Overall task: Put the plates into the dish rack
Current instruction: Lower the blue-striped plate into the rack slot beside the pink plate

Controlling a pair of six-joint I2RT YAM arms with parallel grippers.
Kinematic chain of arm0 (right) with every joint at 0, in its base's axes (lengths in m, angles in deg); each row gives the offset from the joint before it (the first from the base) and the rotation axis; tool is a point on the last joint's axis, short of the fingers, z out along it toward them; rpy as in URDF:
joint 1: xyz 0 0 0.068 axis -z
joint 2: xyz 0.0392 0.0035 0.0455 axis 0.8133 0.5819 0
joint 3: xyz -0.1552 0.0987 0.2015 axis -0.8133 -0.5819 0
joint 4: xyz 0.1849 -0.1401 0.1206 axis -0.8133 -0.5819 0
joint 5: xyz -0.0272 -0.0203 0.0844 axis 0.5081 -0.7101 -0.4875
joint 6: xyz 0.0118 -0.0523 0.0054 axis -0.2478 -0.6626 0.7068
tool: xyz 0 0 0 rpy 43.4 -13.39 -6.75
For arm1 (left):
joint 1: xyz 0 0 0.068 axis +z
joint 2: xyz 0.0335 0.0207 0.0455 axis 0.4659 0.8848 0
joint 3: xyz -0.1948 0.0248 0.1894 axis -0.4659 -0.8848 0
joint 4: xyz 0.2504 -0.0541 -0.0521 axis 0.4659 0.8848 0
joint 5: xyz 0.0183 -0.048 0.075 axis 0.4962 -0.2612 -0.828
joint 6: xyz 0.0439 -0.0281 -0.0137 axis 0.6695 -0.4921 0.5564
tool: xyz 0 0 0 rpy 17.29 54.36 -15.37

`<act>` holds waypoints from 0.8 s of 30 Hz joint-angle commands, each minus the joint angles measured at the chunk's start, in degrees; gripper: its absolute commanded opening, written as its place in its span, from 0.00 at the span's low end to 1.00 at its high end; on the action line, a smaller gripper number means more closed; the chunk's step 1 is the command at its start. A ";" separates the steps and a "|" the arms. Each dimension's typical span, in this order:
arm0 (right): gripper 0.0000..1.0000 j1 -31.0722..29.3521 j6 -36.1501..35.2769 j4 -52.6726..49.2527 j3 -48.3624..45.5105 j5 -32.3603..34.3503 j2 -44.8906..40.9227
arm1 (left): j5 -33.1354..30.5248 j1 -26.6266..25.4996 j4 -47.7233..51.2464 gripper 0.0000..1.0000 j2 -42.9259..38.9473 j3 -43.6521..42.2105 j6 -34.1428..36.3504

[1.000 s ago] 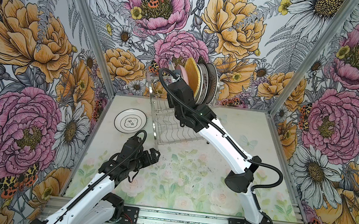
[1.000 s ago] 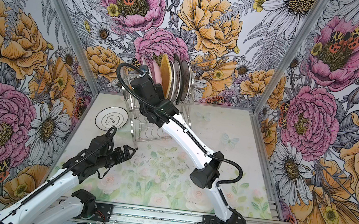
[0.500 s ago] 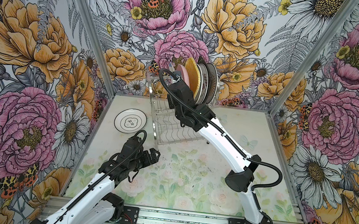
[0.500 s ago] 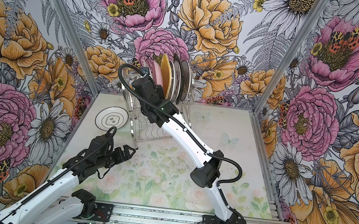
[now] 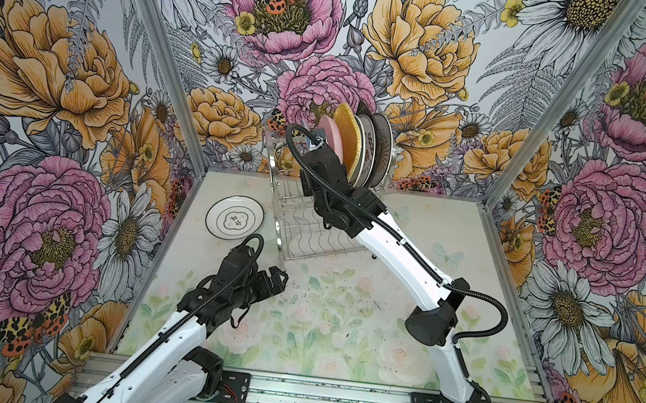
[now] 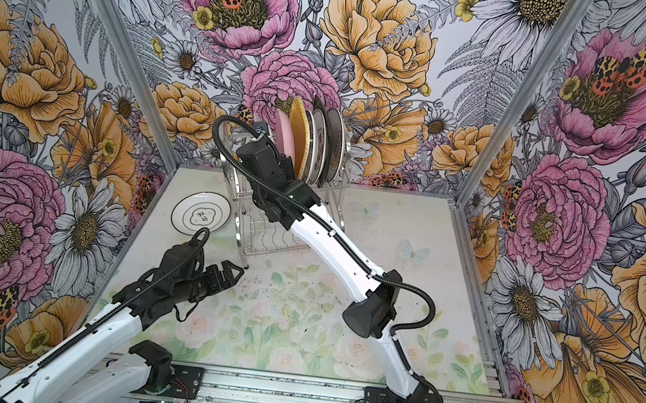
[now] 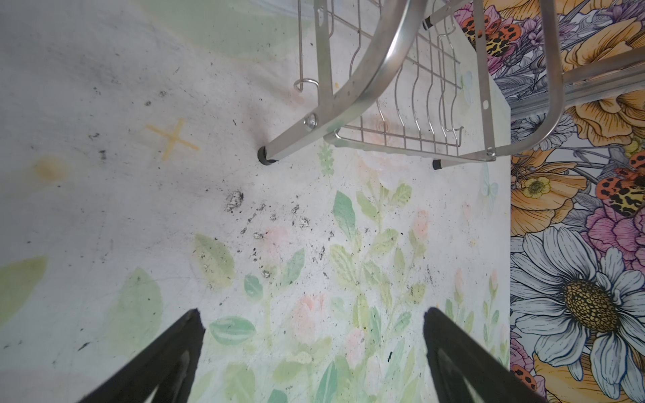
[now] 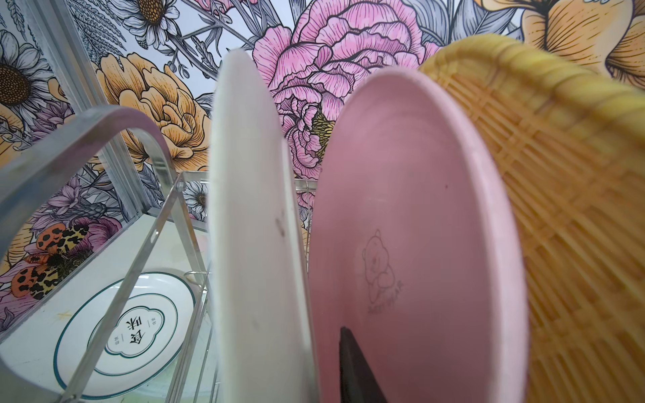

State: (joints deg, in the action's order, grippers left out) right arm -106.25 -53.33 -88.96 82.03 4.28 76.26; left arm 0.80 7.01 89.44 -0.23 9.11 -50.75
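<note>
Last white printed plate (image 5: 234, 217) lies flat on surface (image 5: 340, 317) at 11 o'clock from the wide-apart left pincer (image 5: 277, 278), the nearer arm; right pincer (image 8: 300, 377) sits at racked white plate (image 8: 251, 209) in dish rack (image 5: 309, 230), can't tell its spread.

In both top views the tabletop (image 5: 340, 317) lies bare across the centre and right of the frame. The dish rack (image 5: 309, 230) blocks the upper centre. Its lower shelf is open and its top tier is packed with upright plates (image 5: 365, 149). The right wrist view shows only narrow gaps between the white plate (image 8: 251, 209), pink plate (image 8: 419, 209) and yellow woven plate (image 8: 558, 209). The right arm (image 5: 403, 254) crosses diagonally to the rack, and a flat plate (image 5: 234, 217) lies just left of the rack.
</note>
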 commanded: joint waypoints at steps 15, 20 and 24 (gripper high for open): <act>0.36 -0.50 -1.53 1.28 -2.17 1.21 -8.60 | -2.25 -0.87 -0.05 0.99 -1.13 0.19 -0.88; 0.37 -1.21 -1.64 1.20 -3.16 0.91 -9.86 | -2.58 -1.02 0.06 0.99 -1.18 0.53 -0.88; 0.39 -2.18 -1.70 1.26 -4.90 0.73 -11.68 | -2.97 -1.00 0.58 0.99 -1.20 1.04 -0.62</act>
State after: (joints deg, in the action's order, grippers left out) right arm -107.45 -54.48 -88.39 78.01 4.37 68.00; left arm -0.33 6.51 89.61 -0.53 9.11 -50.80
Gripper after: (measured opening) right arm 0.383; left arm 0.986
